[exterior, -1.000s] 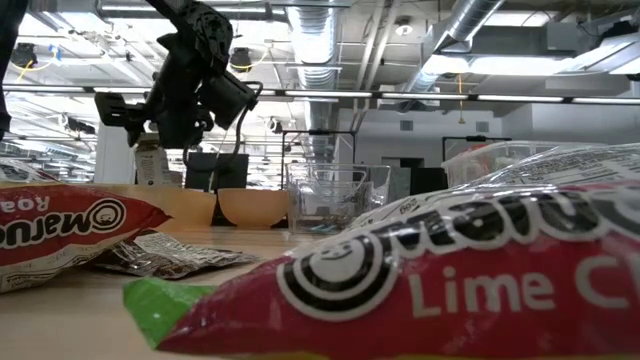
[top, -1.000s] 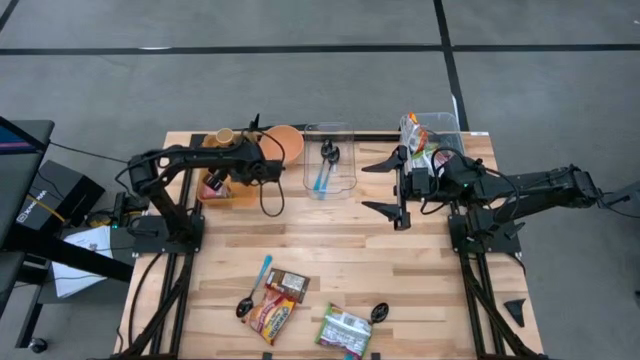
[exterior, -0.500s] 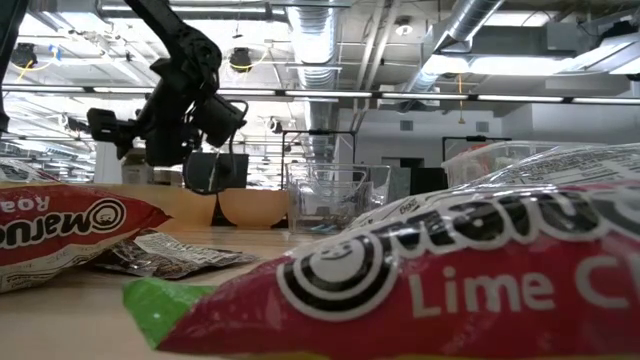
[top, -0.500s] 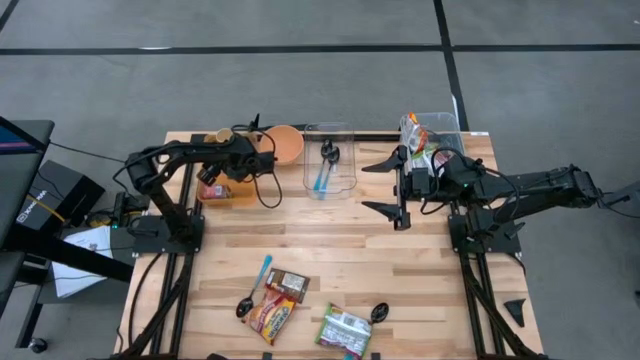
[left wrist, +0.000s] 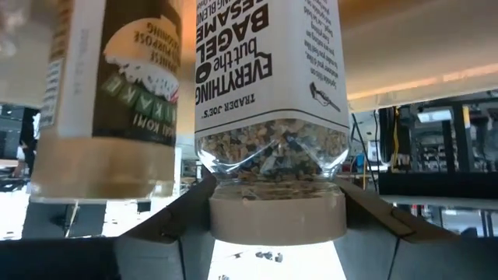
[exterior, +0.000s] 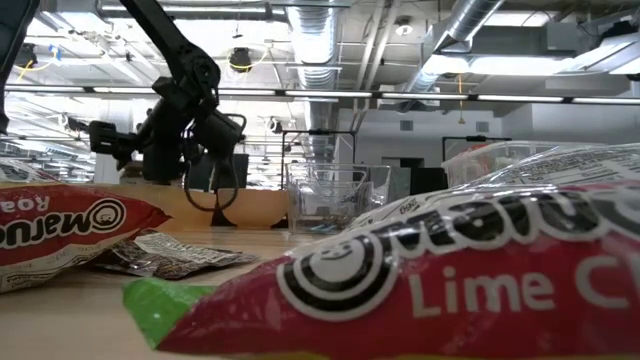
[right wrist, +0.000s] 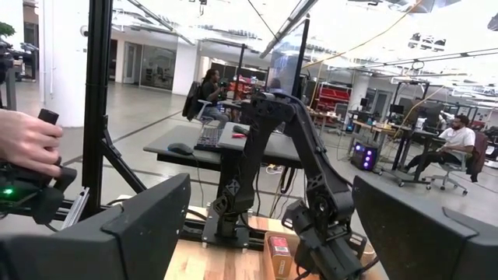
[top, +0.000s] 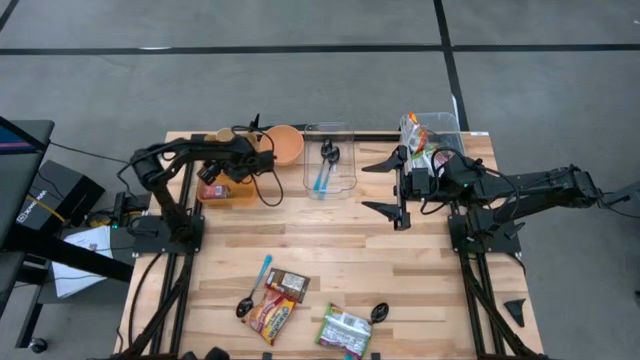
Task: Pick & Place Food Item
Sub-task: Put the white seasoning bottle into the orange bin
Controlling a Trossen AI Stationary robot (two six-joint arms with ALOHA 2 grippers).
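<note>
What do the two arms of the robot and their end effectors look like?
Both arms are dark, almost black, built of slim jointed links on black frame stands. A black cable loops below the left end effector. The right end effector has two pointed black fingers set on a crossbar. In the right wrist view its fingers look broad, flat and matte.

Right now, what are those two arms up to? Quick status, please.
Left end effector shut on seasoning jar, over the far-left tray. Right end effector open, waiting near the clear bin. Nothing blocking.
</note>
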